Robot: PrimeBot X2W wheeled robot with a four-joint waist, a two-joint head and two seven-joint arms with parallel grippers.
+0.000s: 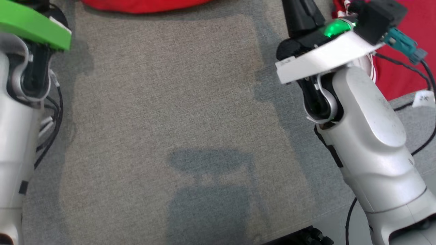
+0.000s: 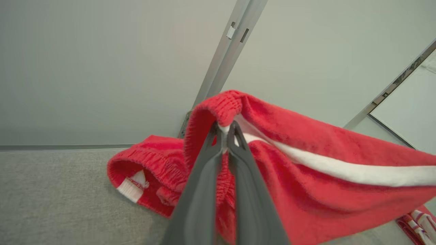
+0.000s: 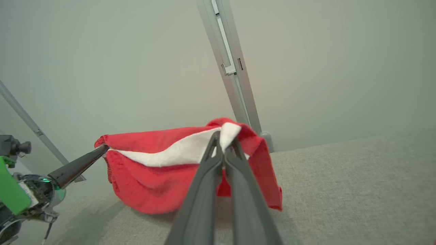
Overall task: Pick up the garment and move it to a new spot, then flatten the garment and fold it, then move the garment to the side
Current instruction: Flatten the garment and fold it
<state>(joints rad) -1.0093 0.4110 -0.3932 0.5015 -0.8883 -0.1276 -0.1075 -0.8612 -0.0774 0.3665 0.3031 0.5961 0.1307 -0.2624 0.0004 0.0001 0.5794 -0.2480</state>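
From the head: looks down on a table (image 1: 170,102) covered in grey-beige woven cloth, with the red garment (image 1: 146,5) along its far edge and beyond the right arm (image 1: 368,136); carries a small white cable tag (image 1: 423,98), writing too blurred to read. From the left wrist: faces a pale wall and an aluminium post (image 2: 224,58); clamps the left jaws together on the garment's elastic waistband beside a white stripe (image 2: 340,168); shows a sewn-in label (image 2: 131,187), print too small to read. From the right wrist: pinches the right jaws shut on the stripe's end, holding that edge up, the rest sagging onto the table.
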